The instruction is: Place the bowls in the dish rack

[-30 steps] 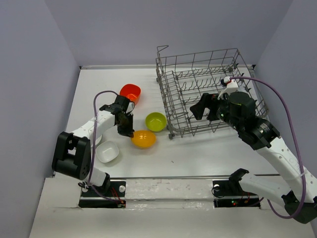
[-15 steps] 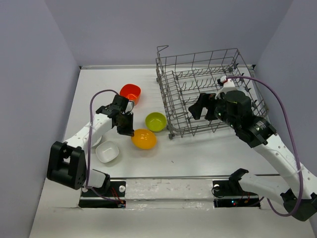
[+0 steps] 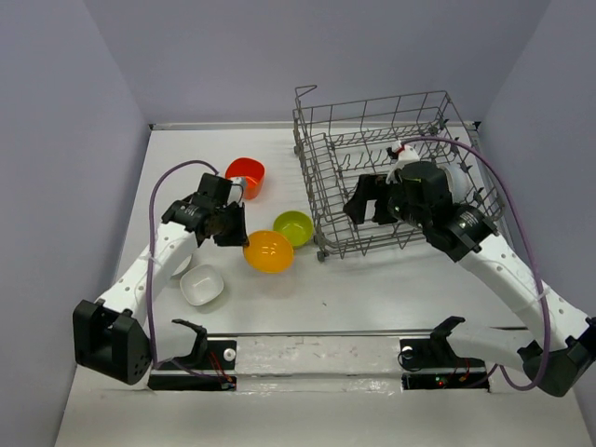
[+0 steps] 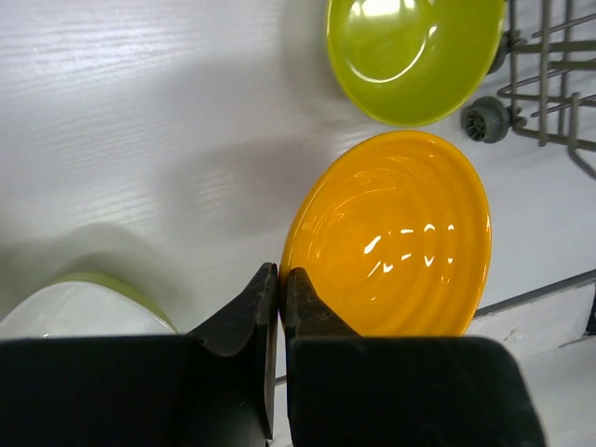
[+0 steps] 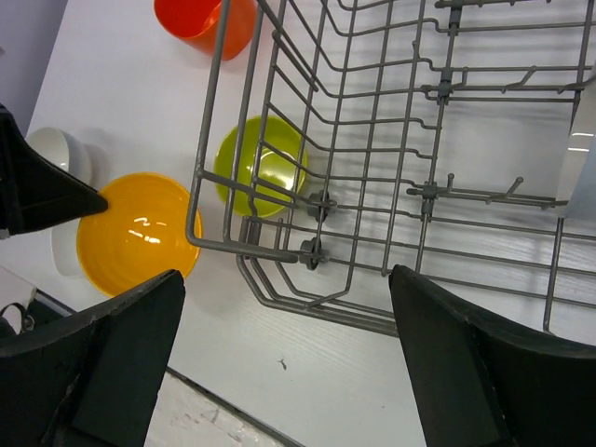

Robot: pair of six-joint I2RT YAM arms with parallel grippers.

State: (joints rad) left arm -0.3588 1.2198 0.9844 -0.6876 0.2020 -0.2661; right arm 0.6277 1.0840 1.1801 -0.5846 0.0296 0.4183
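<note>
My left gripper [image 3: 233, 229] [image 4: 280, 272] is shut on the rim of the orange-yellow bowl [image 3: 268, 251] [image 4: 391, 233], which hangs tilted just above the table. Beside it the lime green bowl [image 3: 293, 227] [image 4: 414, 51] sits by the dish rack's [image 3: 391, 168] front left corner. The red-orange bowl [image 3: 247, 174] [image 5: 200, 23] stands farther back. A white bowl [image 3: 202, 284] lies near the front left. My right gripper [image 3: 368, 200] [image 5: 287, 279] hovers open over the rack's [image 5: 372, 140] front left part, holding nothing.
Another white bowl [image 5: 56, 154] [image 4: 84, 307] lies partly hidden under my left arm. A white rounded thing [image 5: 579, 158] shows inside the rack at the right. The rack's small wheels [image 4: 484, 119] rest on the table close to the green bowl.
My left gripper has lifted the orange-yellow bowl by its rim and tilted it. The right arm has swung left over the rack, still open.
</note>
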